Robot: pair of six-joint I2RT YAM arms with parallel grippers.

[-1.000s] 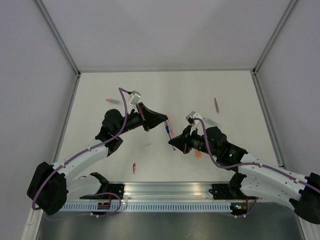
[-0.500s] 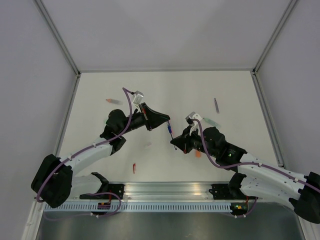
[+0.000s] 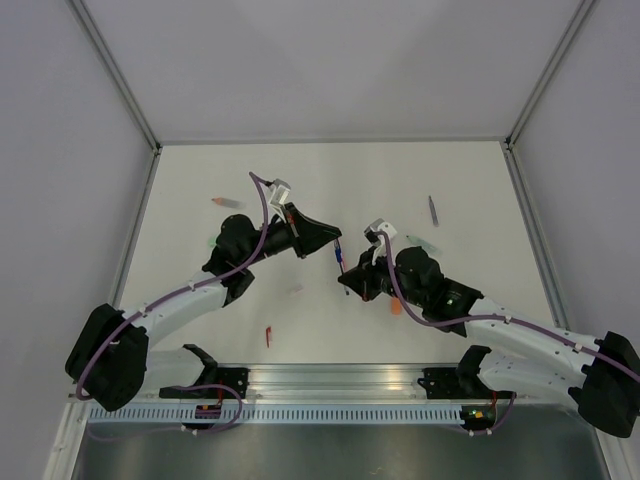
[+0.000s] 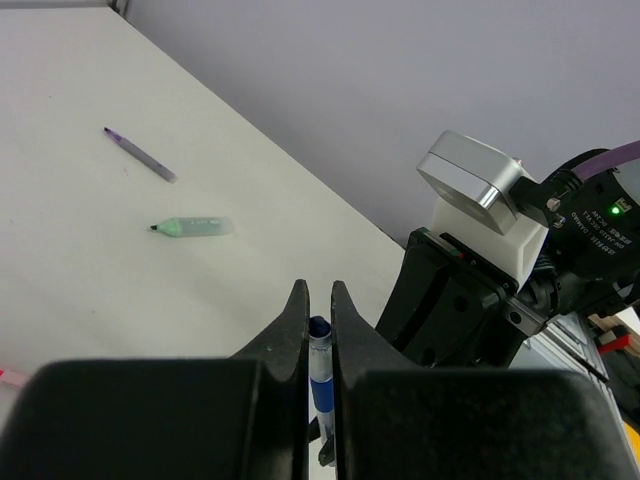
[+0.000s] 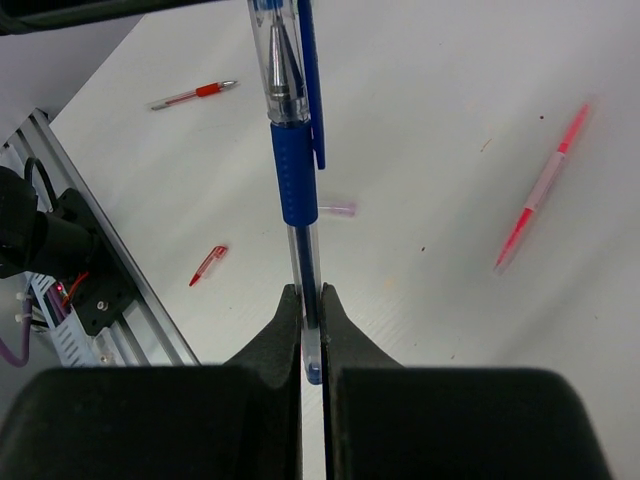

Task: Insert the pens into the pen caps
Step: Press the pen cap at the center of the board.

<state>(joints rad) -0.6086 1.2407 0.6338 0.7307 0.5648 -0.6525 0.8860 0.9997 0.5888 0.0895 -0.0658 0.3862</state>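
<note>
both grippers had drawn closer together above the middle of the tabletop (image 3: 330, 170). the left gripper (image 4: 320, 292) was clamped on a clear pen cap (image 5: 309, 90) with a blue clip. the right gripper (image 5: 312, 298) pinched the barrel of the blue pen (image 5: 295, 170), whose tip sat inside that cap. a mint green pen (image 4: 190, 227) and a grey pen (image 4: 140, 157) lay toward the right edge, and a red cap (image 5: 208, 265) toward the near edge.
</note>
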